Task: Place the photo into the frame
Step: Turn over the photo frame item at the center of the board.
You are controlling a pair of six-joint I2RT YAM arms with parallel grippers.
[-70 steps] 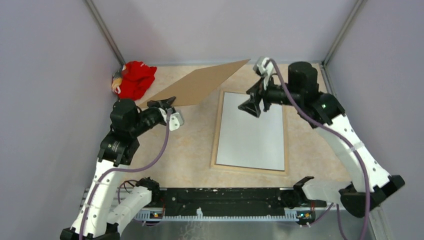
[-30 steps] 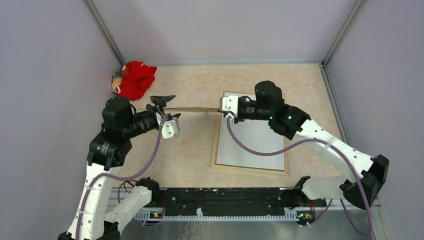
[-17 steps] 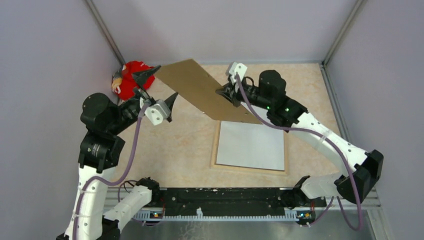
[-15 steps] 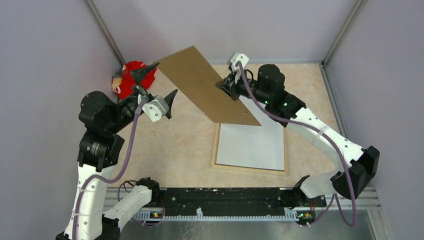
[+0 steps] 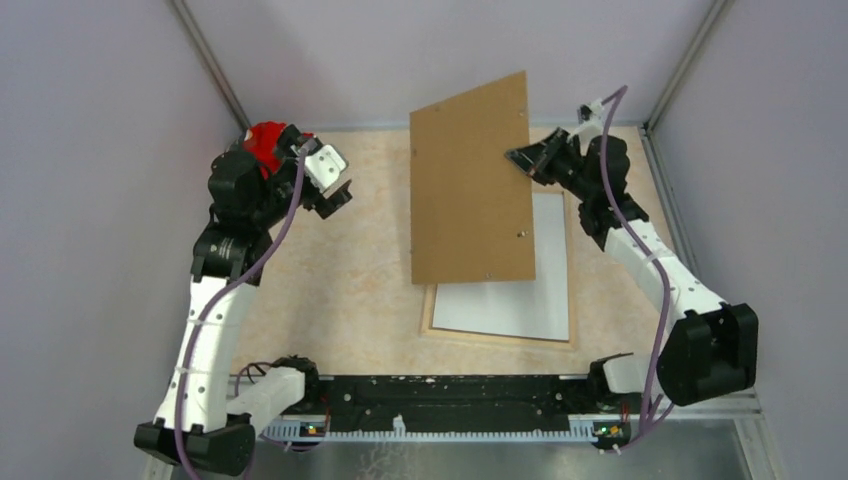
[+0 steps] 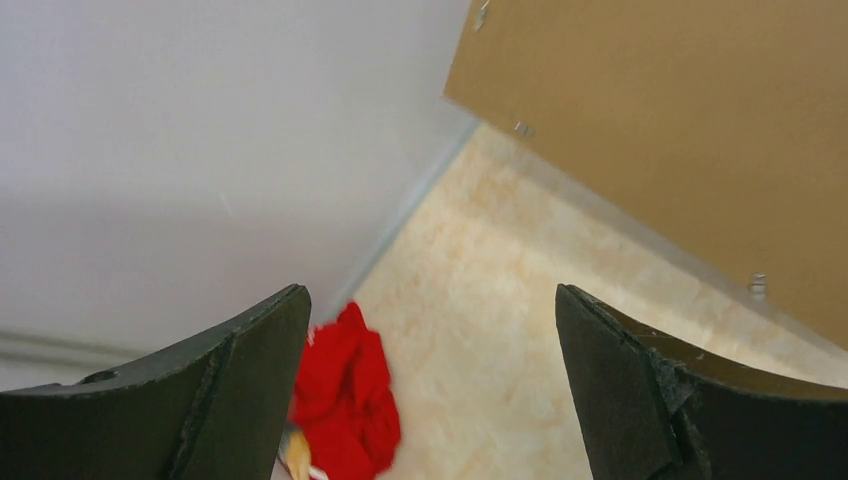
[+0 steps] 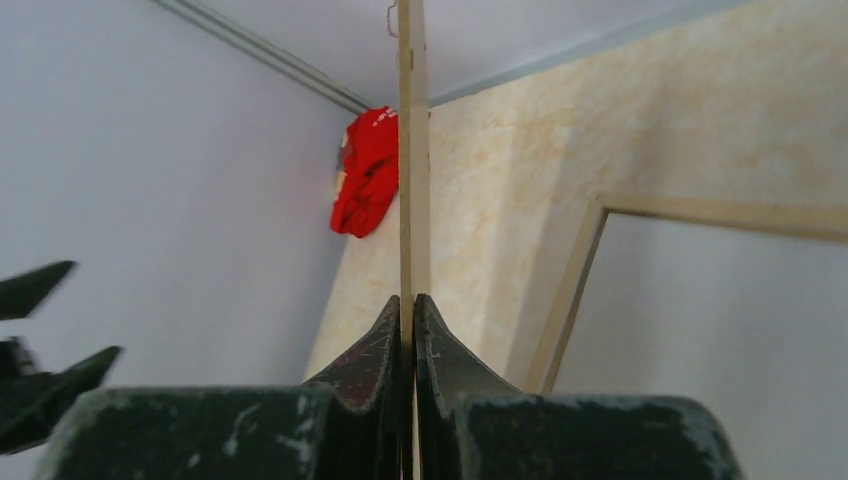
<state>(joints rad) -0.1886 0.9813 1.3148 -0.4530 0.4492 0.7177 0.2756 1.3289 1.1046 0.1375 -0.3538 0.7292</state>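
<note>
Backing board (image 5: 470,185) has swung from a slant to nearly upright, clamped by the right hand (image 7: 412,300); the left hand (image 6: 428,292) is spread apart, empty. Photo (image 5: 510,305) lies back-up inside the frame (image 5: 495,338), toward the counter (image 5: 370,280) right edge.

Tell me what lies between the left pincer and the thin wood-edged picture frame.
The flat brown backing board, pinched by the right pincer; the top view shows it.

A brown backing board (image 5: 470,180) hangs above the table (image 5: 350,290), red cloth (image 5: 268,140) in the far-left corner.
</note>
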